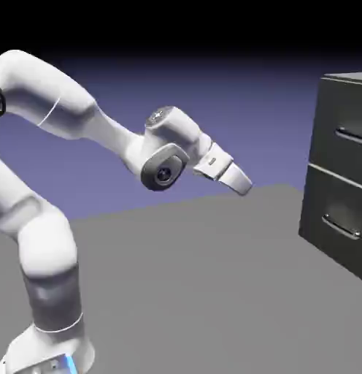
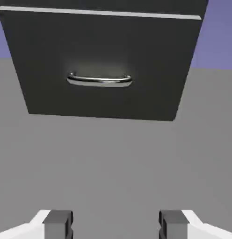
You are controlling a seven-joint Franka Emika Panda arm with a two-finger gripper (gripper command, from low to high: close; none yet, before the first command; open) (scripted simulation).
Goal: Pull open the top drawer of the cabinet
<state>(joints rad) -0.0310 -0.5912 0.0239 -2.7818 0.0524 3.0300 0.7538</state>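
The dark cabinet (image 1: 343, 172) stands at the right edge of the exterior view. Its top drawer (image 1: 349, 120) carries a slim silver handle (image 1: 352, 135) and sits flush with the cabinet face. My gripper (image 1: 244, 185) hangs well to the left of it, above the table, angled down toward the cabinet and touching nothing. In the hand view my gripper (image 2: 115, 226) is open, with both grey fingertips (image 2: 57, 223) wide apart and only floor between them. That view shows the lower drawer front (image 2: 104, 60) in its upper part. Only a thin strip of the top drawer (image 2: 104, 3) shows above the pale seam.
The lower drawer (image 1: 336, 219) has a like handle (image 1: 340, 226), which is in the upper half of the hand view as the only handle (image 2: 99, 80). Grey table (image 1: 198, 292) stretches between my arm and the cabinet.
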